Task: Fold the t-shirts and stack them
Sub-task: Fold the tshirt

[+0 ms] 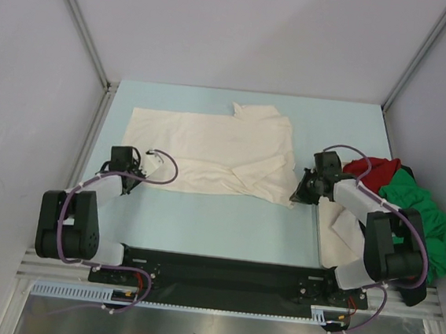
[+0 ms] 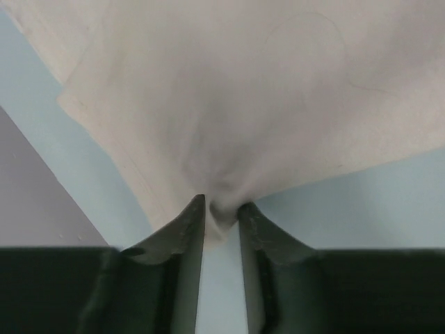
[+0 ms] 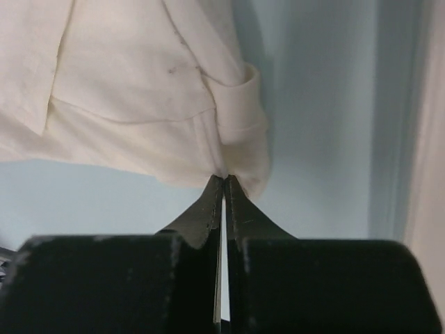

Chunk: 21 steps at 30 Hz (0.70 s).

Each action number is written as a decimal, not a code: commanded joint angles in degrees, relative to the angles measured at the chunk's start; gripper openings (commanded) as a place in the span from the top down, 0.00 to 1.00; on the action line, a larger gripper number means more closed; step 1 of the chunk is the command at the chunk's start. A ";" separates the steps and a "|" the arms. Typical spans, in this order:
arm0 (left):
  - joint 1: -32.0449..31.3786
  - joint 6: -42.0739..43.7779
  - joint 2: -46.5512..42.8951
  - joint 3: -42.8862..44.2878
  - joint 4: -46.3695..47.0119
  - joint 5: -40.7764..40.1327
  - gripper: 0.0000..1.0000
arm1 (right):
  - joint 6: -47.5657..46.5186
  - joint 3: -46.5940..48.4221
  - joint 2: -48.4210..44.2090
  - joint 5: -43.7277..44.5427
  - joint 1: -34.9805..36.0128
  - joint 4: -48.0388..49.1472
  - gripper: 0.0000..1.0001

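A cream t-shirt (image 1: 209,150) lies spread out on the pale blue table (image 1: 225,222), with its right side rumpled and folded over. My left gripper (image 1: 135,158) is at its near left corner. In the left wrist view my left gripper (image 2: 222,209) pinches a bunched bit of the cream cloth (image 2: 243,90). My right gripper (image 1: 294,197) is at the shirt's near right corner. In the right wrist view my right gripper (image 3: 224,179) is shut tight on the hem by a sleeve (image 3: 240,104). A red t-shirt (image 1: 373,170) and a green t-shirt (image 1: 416,209) lie heaped at the right.
Another cream cloth (image 1: 339,229) lies under my right arm beside the heap. Grey walls close in the table at the left, back and right. The black arm base rail (image 1: 213,273) runs along the near edge.
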 commanded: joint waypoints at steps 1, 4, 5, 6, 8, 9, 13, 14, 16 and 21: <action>-0.18 -0.31 1.62 -2.27 5.62 -2.11 0.95 | 0.30 -0.56 -1.95 1.42 -1.88 0.19 1.00; -0.01 -1.10 1.53 -2.45 7.39 -5.01 1.00 | 0.03 -0.12 -3.80 4.23 -2.32 -3.76 1.00; 0.08 -0.58 1.10 -2.62 7.40 -5.45 1.00 | -0.14 0.05 -4.32 5.45 -2.32 -4.81 1.00; 0.60 -0.23 0.75 -2.62 7.40 -5.71 1.00 | -0.14 0.14 -5.55 5.99 -2.32 -6.83 1.00; 1.30 0.56 -0.13 -2.62 6.70 -5.37 0.99 | -0.49 0.41 -6.43 6.43 -2.41 -9.03 1.00; 2.01 0.92 -1.53 -2.62 6.17 -4.93 1.00 | -0.67 0.41 -7.05 6.43 -2.41 -11.39 1.00; 4.38 1.89 -6.37 -2.27 0.73 -2.12 1.00 | -1.64 -0.55 -8.46 5.21 -2.49 -15.89 1.00; 4.73 2.32 -7.25 -2.19 -0.33 -1.68 1.00 | -1.64 -1.08 -8.72 4.59 -2.58 -15.99 1.00; 5.18 2.76 -9.61 -2.45 -2.96 -0.19 1.00 | -1.29 -1.88 -9.51 3.62 -2.50 -15.20 1.00; 5.18 3.38 -10.69 -3.06 -9.20 5.09 1.00 | -0.50 -3.20 -8.20 1.95 -2.49 -12.12 0.91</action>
